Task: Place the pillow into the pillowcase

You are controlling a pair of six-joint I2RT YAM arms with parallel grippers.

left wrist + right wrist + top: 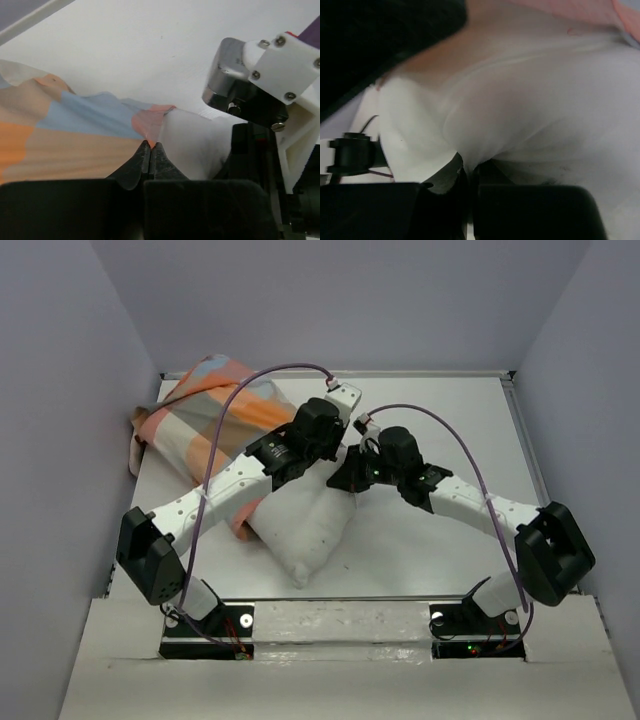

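Note:
The white pillow (305, 525) lies in the middle of the table, its far end under the arms. The checked pillowcase (205, 420) lies at the back left, its near edge reaching the pillow. My left gripper (330, 445) is shut on the pillowcase's edge (145, 125), with the pillow (192, 135) just to the right of it. My right gripper (352, 472) is shut on a fold of the pillow (520, 100); a strip of the pillowcase (555, 10) shows above. The two grippers are close together over the pillow's far end.
The white table (440, 440) has raised edges at the back and right. Purple-grey walls stand on both sides. The right arm's wrist (270, 80) fills the right of the left wrist view. Cables arch over both arms.

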